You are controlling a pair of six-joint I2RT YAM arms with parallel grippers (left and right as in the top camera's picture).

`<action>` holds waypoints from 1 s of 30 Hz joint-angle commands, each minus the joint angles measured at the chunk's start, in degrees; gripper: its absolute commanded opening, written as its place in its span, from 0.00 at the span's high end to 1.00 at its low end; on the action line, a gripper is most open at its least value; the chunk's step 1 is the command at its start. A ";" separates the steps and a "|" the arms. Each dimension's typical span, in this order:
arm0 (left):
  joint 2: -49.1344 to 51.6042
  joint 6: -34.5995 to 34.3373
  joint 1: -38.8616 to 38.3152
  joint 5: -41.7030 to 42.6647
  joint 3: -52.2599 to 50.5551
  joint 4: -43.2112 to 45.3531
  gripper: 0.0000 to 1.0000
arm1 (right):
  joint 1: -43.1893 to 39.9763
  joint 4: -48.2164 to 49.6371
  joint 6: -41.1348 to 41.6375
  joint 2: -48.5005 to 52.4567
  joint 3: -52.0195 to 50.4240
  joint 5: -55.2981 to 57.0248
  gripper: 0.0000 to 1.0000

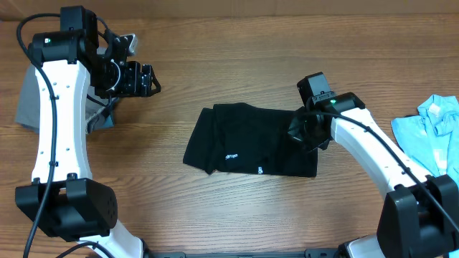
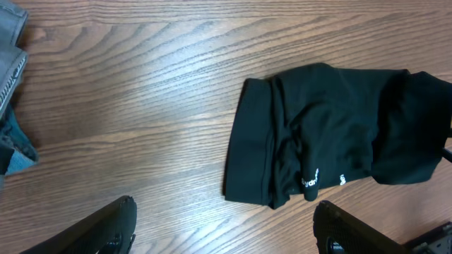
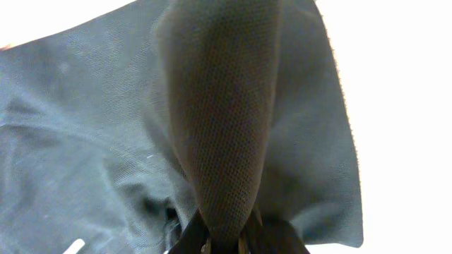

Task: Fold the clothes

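The black shirt [image 1: 247, 140] lies near the middle of the table [image 1: 237, 215], gathered into a rough rectangle. Its right edge is pinched by the right gripper [image 1: 308, 132], whose jaws are closed on a ridge of cloth, as is shown in the right wrist view. The left gripper [image 1: 147, 79] is held wide apart with nothing in it, well away from the shirt and near a grey garment [image 1: 29, 100]. A light-blue garment [image 1: 430, 125] lies at the table's right edge. 1 fold seems to be in hand, though the layers are hard to read in black cloth. Next, the pinched edge would likely be let go about where it is.
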 commanded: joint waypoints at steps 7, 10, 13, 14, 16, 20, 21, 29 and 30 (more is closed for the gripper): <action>-0.76 0.48 -0.13 1.25 0.96 -0.22 0.17 | -2.75 -5.73 -6.05 -2.84 1.81 10.12 0.96; -0.76 0.48 -0.13 1.25 0.96 0.00 0.17 | -6.21 -8.72 -7.06 -3.54 3.19 11.47 0.96; -0.76 0.48 -0.13 1.25 0.96 0.50 0.17 | -7.58 -9.09 -10.21 -3.72 3.78 8.96 0.96; -0.76 0.48 -0.13 1.25 0.96 0.61 0.17 | -7.56 -9.14 -10.19 -3.72 3.78 8.94 0.96; -0.76 0.48 -0.13 1.25 0.96 0.61 0.17 | -7.54 -9.05 -10.21 -3.72 3.78 8.44 0.96; -0.76 0.48 -0.13 1.11 0.96 0.63 0.17 | -6.43 -7.26 -10.21 -3.72 3.76 0.85 0.96; -0.76 0.48 -0.13 1.11 0.96 0.63 0.16 | -5.75 -6.62 -10.19 -3.72 3.76 -0.66 0.96; -0.76 0.46 -0.13 1.11 0.96 0.50 0.16 | 3.50 -0.76 -4.61 -2.97 3.61 -2.58 0.75; -0.76 0.46 -0.13 1.11 0.96 0.39 0.17 | 4.55 -0.07 -4.31 -2.82 3.61 -3.15 0.73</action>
